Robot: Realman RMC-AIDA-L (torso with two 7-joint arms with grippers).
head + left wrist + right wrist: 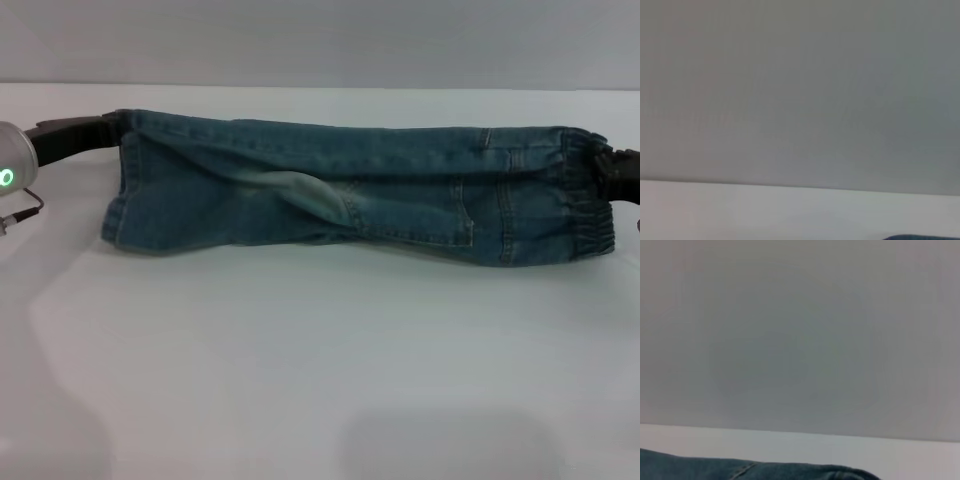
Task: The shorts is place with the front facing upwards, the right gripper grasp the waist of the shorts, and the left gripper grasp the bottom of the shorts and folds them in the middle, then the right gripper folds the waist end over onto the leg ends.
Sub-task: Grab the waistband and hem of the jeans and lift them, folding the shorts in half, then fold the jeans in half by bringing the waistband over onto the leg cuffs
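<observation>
The blue denim shorts lie folded lengthwise on the white table, stretched left to right. Their leg ends point to the left and the ruffled elastic waist to the right. My left gripper, on the arm with the green light, is shut on the upper corner of the leg hems. At the far right my right gripper is shut on the waist's upper edge. The top edge runs taut between the two. A strip of denim shows in the right wrist view and a sliver of the shorts in the left wrist view.
The white table spreads wide in front of the shorts. A plain grey wall stands behind the table's far edge. Nothing else lies on the surface.
</observation>
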